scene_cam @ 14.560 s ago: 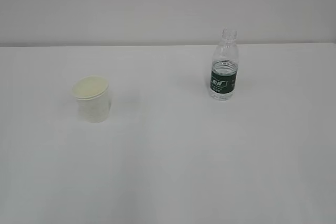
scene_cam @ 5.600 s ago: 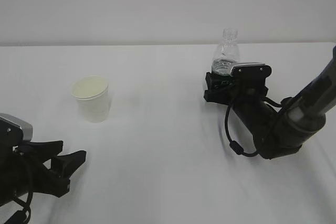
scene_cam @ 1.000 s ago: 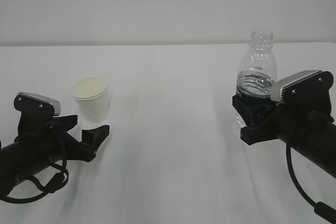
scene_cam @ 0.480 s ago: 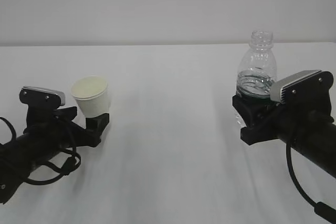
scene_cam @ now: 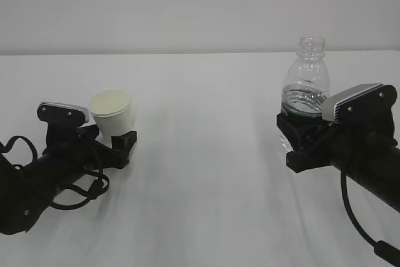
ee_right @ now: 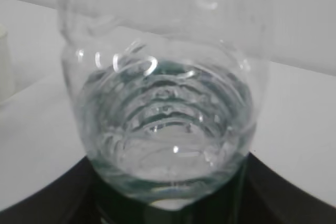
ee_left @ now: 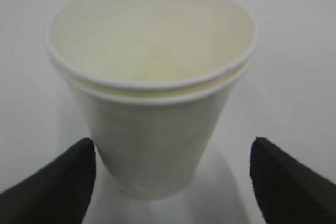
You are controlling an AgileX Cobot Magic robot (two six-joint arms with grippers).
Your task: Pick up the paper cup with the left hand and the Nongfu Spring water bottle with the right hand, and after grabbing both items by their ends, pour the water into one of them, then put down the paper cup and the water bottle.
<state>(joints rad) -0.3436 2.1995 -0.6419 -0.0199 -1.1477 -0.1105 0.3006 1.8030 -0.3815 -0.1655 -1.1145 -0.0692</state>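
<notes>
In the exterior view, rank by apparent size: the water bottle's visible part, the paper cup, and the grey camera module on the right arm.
1. Nongfu Spring water bottle, visible part tallest
2. Grey camera module on the right arm and paper cup: too alike to rank, and the module sits nearer the camera

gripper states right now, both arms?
Left gripper: open, jaws either side of the paper cup, no grip visible.
Right gripper: closed on the Nongfu Spring water bottle, held upright.
</notes>
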